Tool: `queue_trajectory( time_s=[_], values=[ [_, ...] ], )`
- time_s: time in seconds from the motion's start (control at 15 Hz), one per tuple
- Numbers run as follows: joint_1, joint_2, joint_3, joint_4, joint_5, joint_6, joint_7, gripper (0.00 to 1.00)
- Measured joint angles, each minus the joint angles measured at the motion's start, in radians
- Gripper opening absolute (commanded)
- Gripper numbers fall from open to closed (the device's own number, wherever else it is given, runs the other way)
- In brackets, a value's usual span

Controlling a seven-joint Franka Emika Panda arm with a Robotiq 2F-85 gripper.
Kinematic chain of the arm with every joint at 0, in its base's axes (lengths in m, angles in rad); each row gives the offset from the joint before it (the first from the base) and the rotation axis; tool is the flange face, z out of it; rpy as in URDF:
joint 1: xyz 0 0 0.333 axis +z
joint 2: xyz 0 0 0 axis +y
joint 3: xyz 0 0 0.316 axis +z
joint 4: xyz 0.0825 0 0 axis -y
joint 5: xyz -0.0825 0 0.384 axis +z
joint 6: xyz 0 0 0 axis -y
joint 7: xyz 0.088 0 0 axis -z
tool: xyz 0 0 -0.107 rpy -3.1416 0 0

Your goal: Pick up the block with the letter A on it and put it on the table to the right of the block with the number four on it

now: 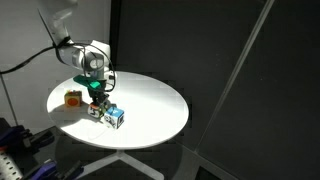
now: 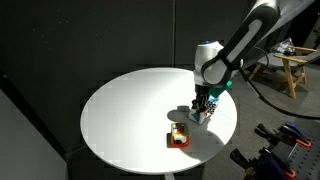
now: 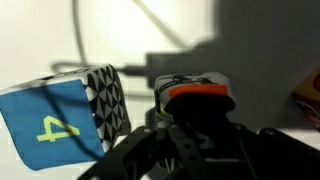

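The block with the letter A (image 3: 192, 88), dark and white with orange edges, sits between my gripper's (image 3: 195, 120) dark fingers, which are still closing on it. It is at table level right beside the block with the number four (image 3: 55, 128), a light blue and white cube to its left in the wrist view. In both exterior views the gripper (image 1: 97, 95) (image 2: 203, 104) stands straight over the A block (image 1: 96, 110), which stands a small gap away from the four block (image 1: 116, 118) on the round white table (image 1: 150, 100) (image 2: 130, 110).
An orange-and-yellow cube (image 1: 73, 98) (image 2: 178, 136) rests on the table a short way from the pair; its edge shows at the right of the wrist view (image 3: 310, 100). Dark curtains surround the table. A wooden chair (image 2: 295, 70) stands behind.
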Motion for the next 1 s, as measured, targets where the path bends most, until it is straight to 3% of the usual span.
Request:
queue_trajectory(
  time_s=[1.0],
  values=[
    [0.014, -0.131, 0.022, -0.048, -0.086, -0.058, -0.224, 0.07]
  ],
)
